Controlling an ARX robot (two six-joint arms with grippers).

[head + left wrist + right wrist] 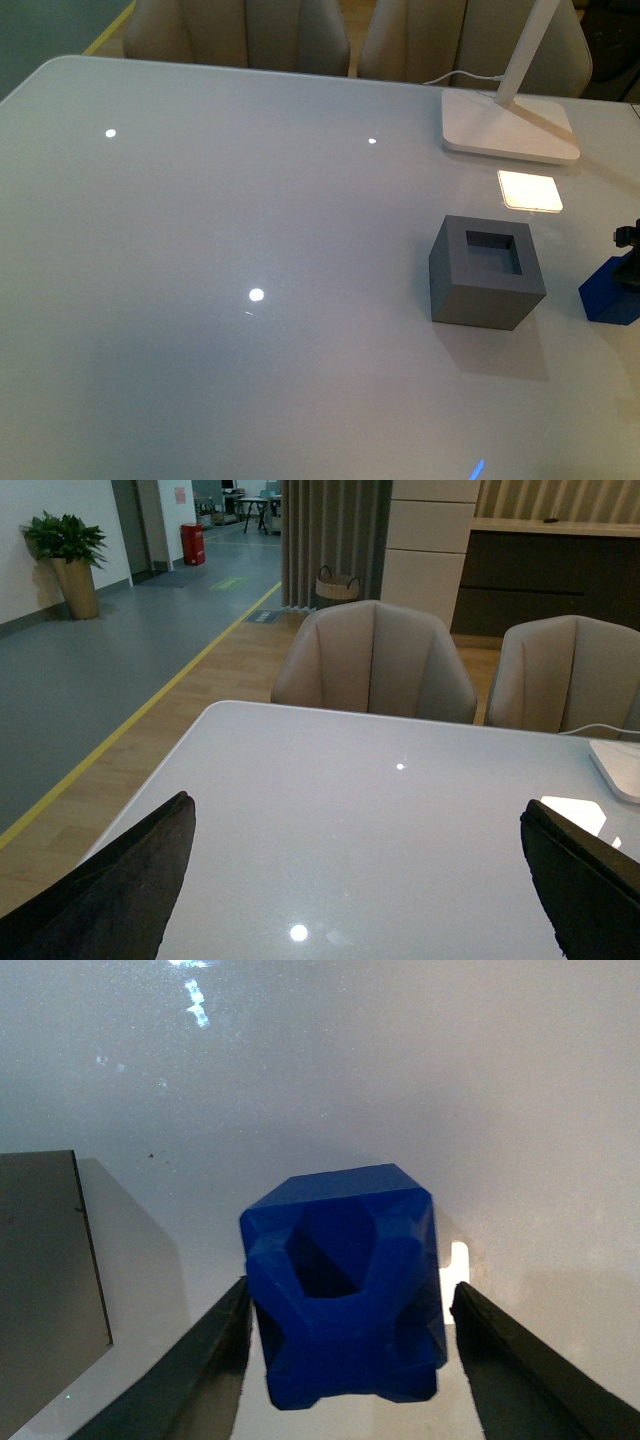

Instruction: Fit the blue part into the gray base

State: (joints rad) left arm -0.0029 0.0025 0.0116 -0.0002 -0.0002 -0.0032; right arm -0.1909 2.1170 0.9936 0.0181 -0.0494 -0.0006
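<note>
The gray base (488,272) is a dark-gray cube on the white table, right of centre, its square recess facing up. The blue part (610,295) rests on the table just right of it, cut off by the frame edge. In the right wrist view the blue part (343,1295) lies between the two dark fingers (190,1380) of my right gripper (350,1360), which is open around it; one finger is at its side, the other stands apart. The base's side (50,1280) shows beside it. My left gripper (360,880) is open and empty over bare table.
A white lamp foot (508,125) with its slanted stem stands at the back right, with a bright light patch (530,190) on the table in front of it. Beige chairs (375,665) stand beyond the table's far edge.
</note>
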